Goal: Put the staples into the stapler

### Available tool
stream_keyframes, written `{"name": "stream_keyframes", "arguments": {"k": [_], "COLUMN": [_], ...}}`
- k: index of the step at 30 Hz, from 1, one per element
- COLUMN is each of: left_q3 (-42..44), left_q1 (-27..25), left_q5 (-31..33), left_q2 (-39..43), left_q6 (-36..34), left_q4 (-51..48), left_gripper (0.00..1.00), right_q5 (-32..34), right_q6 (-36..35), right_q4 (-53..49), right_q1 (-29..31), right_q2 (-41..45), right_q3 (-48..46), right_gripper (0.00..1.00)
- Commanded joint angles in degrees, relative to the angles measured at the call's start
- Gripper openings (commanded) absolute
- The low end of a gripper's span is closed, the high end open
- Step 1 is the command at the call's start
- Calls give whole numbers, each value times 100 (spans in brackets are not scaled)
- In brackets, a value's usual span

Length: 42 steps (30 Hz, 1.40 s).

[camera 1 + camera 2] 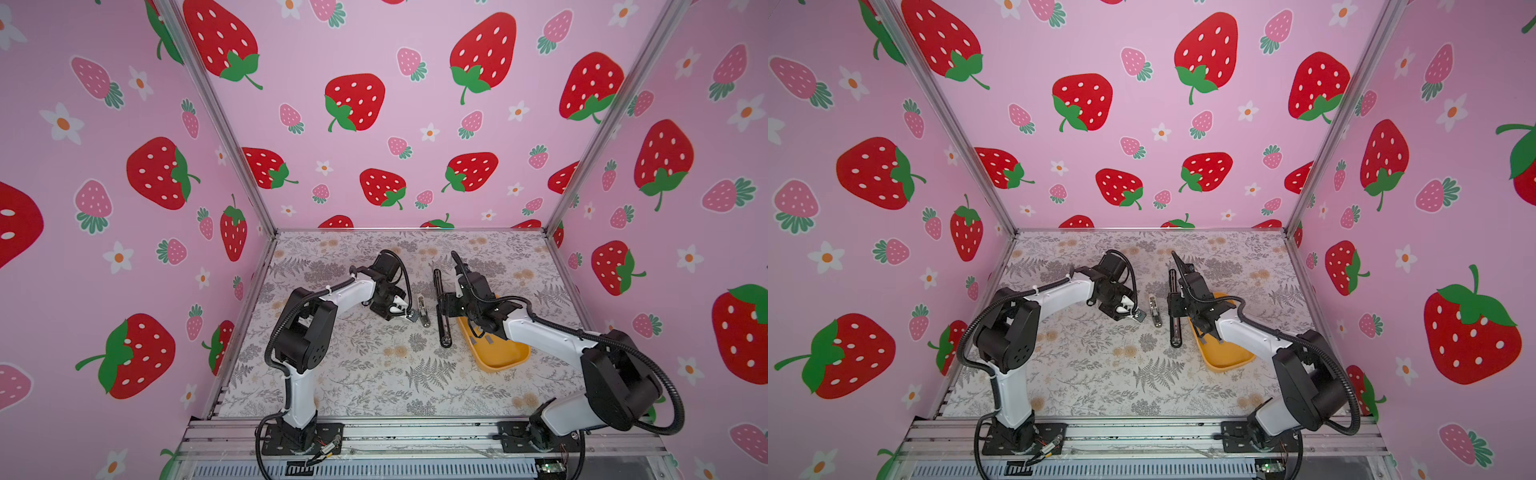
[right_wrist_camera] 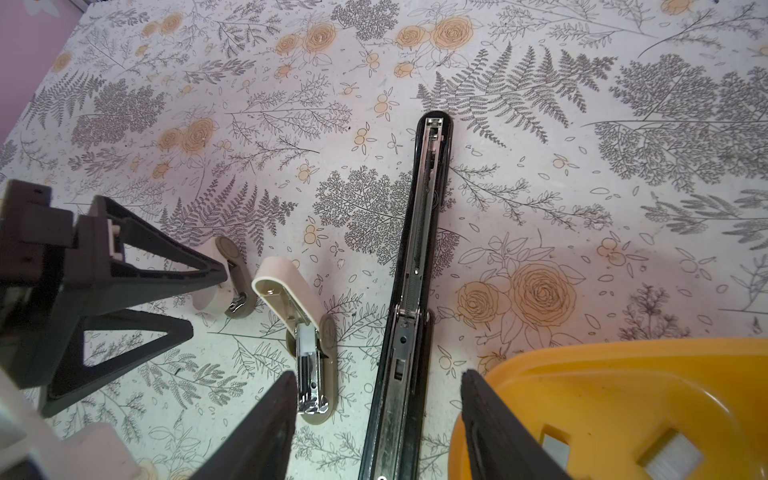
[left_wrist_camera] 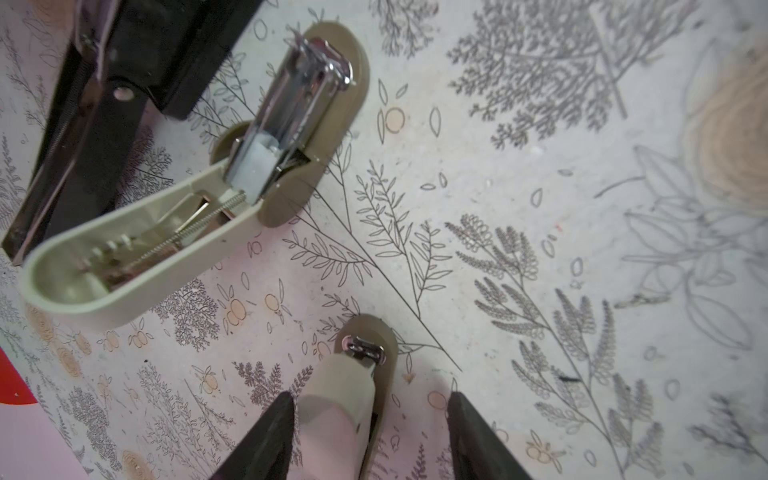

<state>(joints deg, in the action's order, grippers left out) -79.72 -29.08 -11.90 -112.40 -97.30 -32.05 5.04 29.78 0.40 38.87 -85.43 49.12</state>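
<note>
Floral counter, strawberry walls. Left claw spread around a shut small stapler; an opened small stapler just beyond. Right claw spread over a long black stapler; staples beside it in a yellow tray.

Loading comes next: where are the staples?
The staples lie in the yellow tray, right of the long black stapler in both top views, under the right arm.

Two small whitish staplers are counted, one long black stapler, one yellow tray at the right, two staple strips in it, and two robot arms.
</note>
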Motion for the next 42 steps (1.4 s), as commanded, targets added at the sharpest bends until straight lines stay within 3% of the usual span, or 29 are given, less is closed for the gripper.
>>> {"name": "stream_keyframes", "arguments": {"k": [1,7,12,18,27,33,38,42], "left_q3": [-280,-428,-721,-805,-1110,-1171,-1257,-1337], "left_q1": [-79,-159,-186,-161,-80,-80,-89,-97], "left_q5": [-181,-46,36,360,131,98,84,76], "left_q2": [-162,-397,-552,-743,-795,-755,-749,-748], "left_q6": [-12,-1,-8,-156,-273,-306,-277,-213], "left_q4": [-734,-777,-996,-907,-956,-996,-1103,-1206], "left_gripper": [56,55,39,40,46,44,34,15], "right_q5": [26,-12,92,292,410,297,303,198], "right_q6": [44,62,63,80,53,81,106,79], "right_q4": [55,67,71,279,348,381,368,479], "right_q1": [-38,-38,-38,-38,-38,-38,-38,-38], "right_q2": [70,56,202,659,769,791,859,1068], "right_q3": [-34,-43,-82,-348,-412,-429,-454,-554], "right_gripper": [65,65,65,69,71,71,71,72]}}
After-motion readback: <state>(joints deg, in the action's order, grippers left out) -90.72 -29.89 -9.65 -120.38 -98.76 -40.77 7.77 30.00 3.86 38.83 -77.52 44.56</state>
